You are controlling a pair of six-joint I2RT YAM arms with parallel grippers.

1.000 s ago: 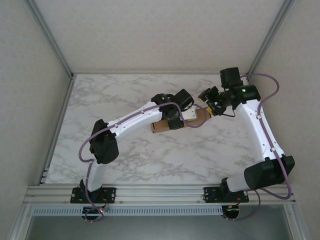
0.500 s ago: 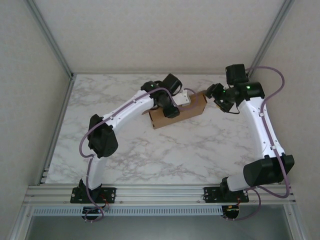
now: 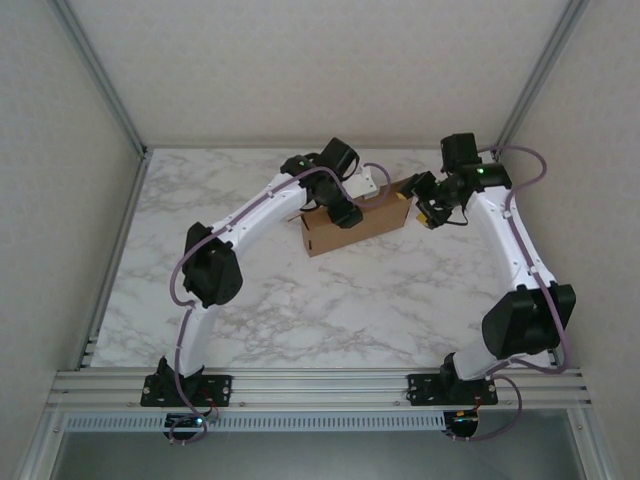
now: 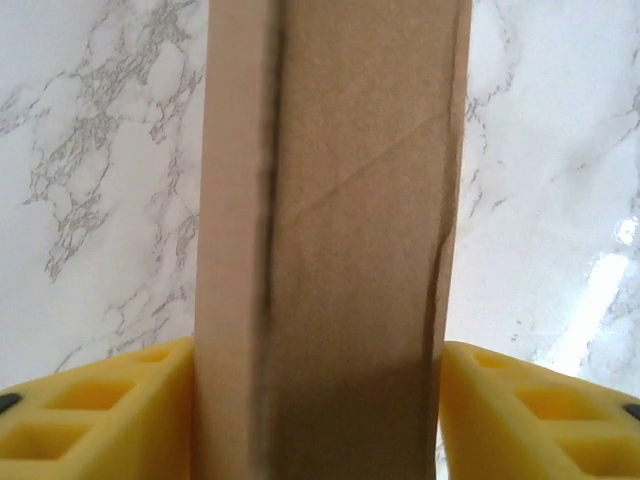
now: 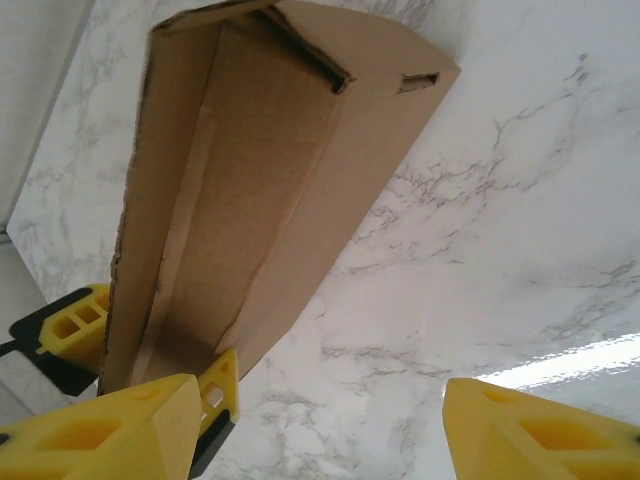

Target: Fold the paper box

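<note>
Closing in on the box [image 3: 355,228], the right gripper [image 3: 425,208] now sits just beside its right end, and half a second ago it already stands close by. The box itself barely shifts over that half second; a second ago it lies lower and nearer the arm bases, and it now stands on a long edge, turned slightly, toward the far side of the table [image 3: 300,310]. I read this as a handover of roles: the left arm presents the box so the right one can work the open end.

The left gripper [image 3: 345,212] is clamped across the box's narrow width. In its wrist view the yellow fingers [image 4: 100,400] press against either side of the cardboard [image 4: 340,250].

The right gripper [image 5: 320,440] is spread wide and holds nothing. Its view looks into the box's open end [image 5: 260,200], with a slot [image 5: 420,80] showing in the far wall.

Much stays unclear:
- From above, the left gripper covers the box's middle, and I cannot tell whether its lower edge rests on the table or hangs just above.
- The left wrist view is close and soft, with both ends cut off.
- Whether the right gripper's near finger touches the cardboard is not readable, nor is the state of the end flaps.
</note>
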